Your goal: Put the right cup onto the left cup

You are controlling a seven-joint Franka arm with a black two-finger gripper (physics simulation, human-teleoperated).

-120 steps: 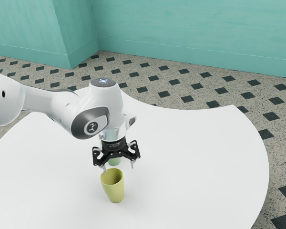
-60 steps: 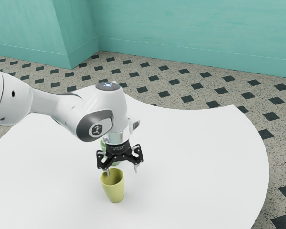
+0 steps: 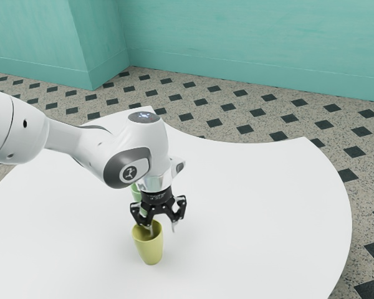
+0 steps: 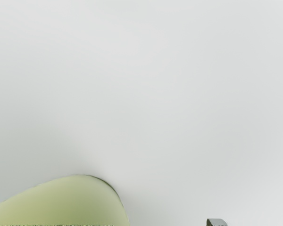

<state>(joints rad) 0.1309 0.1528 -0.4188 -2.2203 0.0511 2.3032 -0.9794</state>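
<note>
White tabletop (image 3: 268, 205) bears the near yellow cup (image 3: 151, 250), one side apparently straddled by the unclenched gripper (image 3: 163, 231), presumably for a pinch.

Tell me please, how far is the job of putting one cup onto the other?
The approach looks nearly done: the open gripper is at the yellow cup, one finger over its mouth, one outside. Nothing is in hand yet. Left: gripping, lifting and stacking; the green cup is separate.

exterior: arm's (image 3: 126, 140) side, high, set back, angled down | wrist: close, facing tabletop (image 3: 262, 193) | shared: tabletop, yellow cup (image 3: 151, 251) (partly)
</note>
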